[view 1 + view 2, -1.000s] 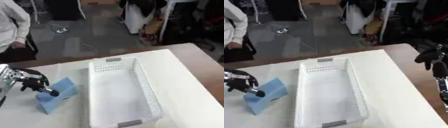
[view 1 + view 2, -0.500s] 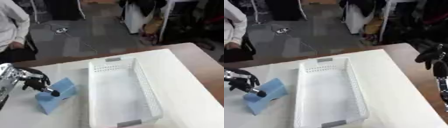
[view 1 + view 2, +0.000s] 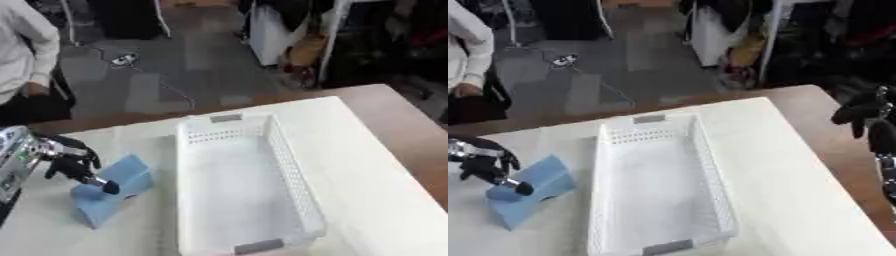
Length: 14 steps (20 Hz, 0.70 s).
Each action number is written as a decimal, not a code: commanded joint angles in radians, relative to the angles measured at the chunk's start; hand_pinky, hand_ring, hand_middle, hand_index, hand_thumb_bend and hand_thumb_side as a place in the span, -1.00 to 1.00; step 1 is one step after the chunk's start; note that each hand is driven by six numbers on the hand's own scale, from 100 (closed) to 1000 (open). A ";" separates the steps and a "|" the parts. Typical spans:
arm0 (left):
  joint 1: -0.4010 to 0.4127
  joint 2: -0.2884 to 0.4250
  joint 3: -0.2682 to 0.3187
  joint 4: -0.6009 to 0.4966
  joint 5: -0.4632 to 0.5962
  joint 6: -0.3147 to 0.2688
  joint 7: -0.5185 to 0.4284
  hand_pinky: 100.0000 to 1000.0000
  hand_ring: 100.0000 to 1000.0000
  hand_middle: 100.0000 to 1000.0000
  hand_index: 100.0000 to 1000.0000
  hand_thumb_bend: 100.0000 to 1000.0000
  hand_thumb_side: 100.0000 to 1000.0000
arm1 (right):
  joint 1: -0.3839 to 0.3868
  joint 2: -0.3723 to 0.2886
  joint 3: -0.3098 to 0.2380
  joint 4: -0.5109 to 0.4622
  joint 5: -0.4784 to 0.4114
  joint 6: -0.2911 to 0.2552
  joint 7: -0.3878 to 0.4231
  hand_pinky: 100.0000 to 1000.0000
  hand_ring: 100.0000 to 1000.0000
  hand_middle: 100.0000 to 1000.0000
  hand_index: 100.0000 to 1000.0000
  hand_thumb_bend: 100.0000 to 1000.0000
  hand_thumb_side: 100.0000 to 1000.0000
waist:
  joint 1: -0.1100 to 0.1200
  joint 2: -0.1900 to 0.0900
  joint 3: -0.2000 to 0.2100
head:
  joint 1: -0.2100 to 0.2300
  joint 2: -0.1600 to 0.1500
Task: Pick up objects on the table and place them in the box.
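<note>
Left hand (image 3: 74, 166) at the near-left of the table (image 3: 367, 165), fingers curled, holding a silver rod, its dark tip resting on the top face of the blue block (image 3: 112, 191); not clamped round it, more a touch from above, so I read the hand as holding the rod, not the block; whether the thumb has any purchase on the rod's hidden side cannot be told. Blue block looks like a sponge or foam wedge, lying tilted on the tabletop just beside the left wall of the white slotted basket (image 3: 236, 185), apart from it; basket holds nothing visible, long axis running away from the robot. Right hand (image 3: 859, 112) hangs at the far right edge of the right eye view, above the wooden border, fingers drooping and relaxed, idle. Judgement: step in hand is securing the rod, task barely begun; to do it well, close the fingers round the rod and bring the thumb against the opposite side before lifting, since a thin rod may pivot under a single fingertip; then lift clear of the basket rim before carrying rightward, and release low inside.
</note>
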 commanded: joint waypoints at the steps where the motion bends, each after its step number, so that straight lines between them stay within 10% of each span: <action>1: -0.024 0.008 0.017 0.000 -0.019 -0.004 0.000 -0.39 0.19 0.49 0.83 1.00 0.70 | -0.014 -0.030 -0.003 -0.016 -0.008 0.001 0.004 -0.80 -0.26 -0.15 0.07 -1.00 0.98 | -0.001 -0.009 -0.001 | 0.009 -0.012; 14: -0.036 0.004 0.058 0.056 -0.092 -0.002 0.061 -0.31 0.30 0.64 0.92 1.00 0.67 | -0.020 -0.028 -0.003 -0.016 -0.013 0.001 0.008 -0.80 -0.26 -0.15 0.06 -1.00 0.98 | -0.001 -0.005 -0.005 | 0.017 -0.018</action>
